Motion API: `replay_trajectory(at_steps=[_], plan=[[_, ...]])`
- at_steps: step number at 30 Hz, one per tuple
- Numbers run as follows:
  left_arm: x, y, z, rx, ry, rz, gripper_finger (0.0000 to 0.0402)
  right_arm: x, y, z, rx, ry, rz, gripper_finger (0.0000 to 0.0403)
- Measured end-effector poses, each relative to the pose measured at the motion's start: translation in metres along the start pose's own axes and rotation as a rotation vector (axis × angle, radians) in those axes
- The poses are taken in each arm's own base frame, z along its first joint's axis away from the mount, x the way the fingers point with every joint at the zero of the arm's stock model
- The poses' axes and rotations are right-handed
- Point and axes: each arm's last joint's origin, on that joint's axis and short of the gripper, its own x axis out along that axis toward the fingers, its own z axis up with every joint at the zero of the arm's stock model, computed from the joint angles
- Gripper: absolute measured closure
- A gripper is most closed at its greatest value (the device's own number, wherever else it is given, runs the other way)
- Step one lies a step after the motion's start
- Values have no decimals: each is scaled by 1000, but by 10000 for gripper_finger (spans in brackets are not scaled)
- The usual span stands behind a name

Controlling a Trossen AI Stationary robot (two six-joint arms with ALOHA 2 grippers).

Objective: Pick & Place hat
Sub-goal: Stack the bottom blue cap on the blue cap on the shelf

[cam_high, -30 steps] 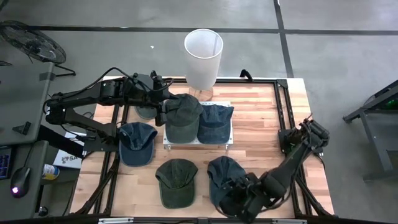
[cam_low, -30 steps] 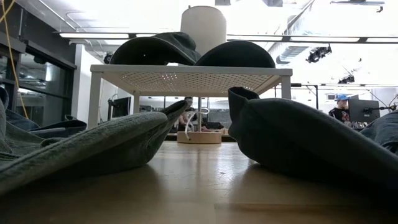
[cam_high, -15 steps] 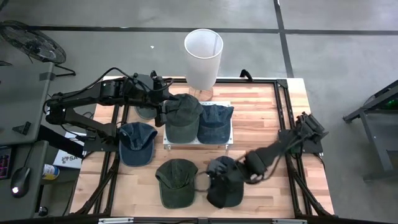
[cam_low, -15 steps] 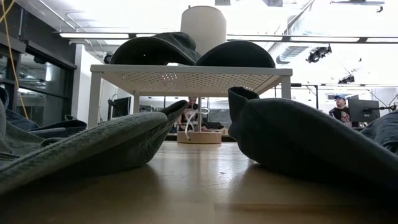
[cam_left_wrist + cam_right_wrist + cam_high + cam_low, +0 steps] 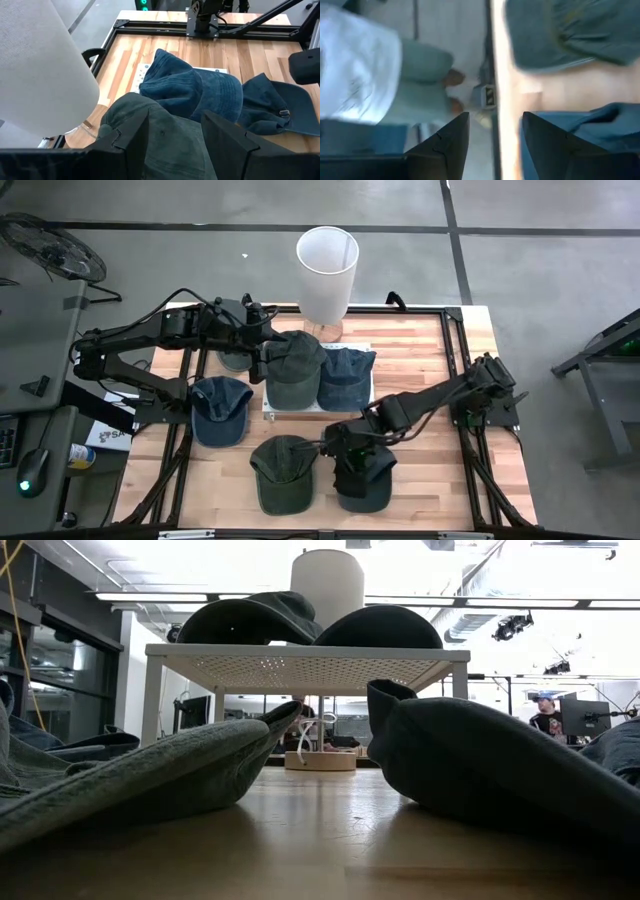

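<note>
Blue hat (image 5: 365, 477) lies directly beneath the open right gripper (image 5: 340, 452).

I see olive-green and navy-blue hats (image 5: 346, 375), a white lamp (image 5: 327, 272) and my pale striped wood table (image 5: 420, 360).

Tall white cylindrical lamp (image 5: 327, 274) on far edge of light wooden slatted table (image 5: 420, 370) with black metal frame. Small white perforated rack (image 5: 305, 667) on table, just in front of lamp. Black floor fan (image 5: 48, 248) well left of lamp. Computer mouse with green light (image 5: 32, 480) far left of table, near edge. Person in blue cap (image 5: 545, 712) in room behind table, right of rack.
</note>
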Motion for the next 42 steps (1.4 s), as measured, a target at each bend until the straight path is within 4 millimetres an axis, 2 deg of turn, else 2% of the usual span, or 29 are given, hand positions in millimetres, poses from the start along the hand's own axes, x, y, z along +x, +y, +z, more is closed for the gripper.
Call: replay_trajectory(at_steps=[3,5,10,12,14,19,24,28,31,35,42], plan=[[0,0,0,0,0,-5,225,4,-1,-1,-22,46,58,226],[0,0,0,1,0,-8,225,14,-10,-4,-11,64,74,226],[0,0,0,1,0,-8,225,47,-50,-33,127,188,-49,226],[0,0,0,1,0,-8,225,51,-63,-46,191,219,-100,226],[0,0,0,1,0,-9,225,47,-68,-56,248,210,-135,226],[0,0,0,-1,0,-9,225,28,-71,-92,509,142,-263,226],[0,0,0,-1,0,-9,225,14,-61,-139,783,-22,-341,226],[0,0,0,-1,0,-9,225,21,-54,-175,1009,-166,-330,226],[0,0,0,-2,0,-8,225,33,-52,-194,1084,-175,-319,226],[0,0,0,-2,0,-8,225,45,-60,-202,1106,-168,-376,226],[0,0,0,-3,0,-7,225,48,-73,-195,1086,-268,-397,226]])
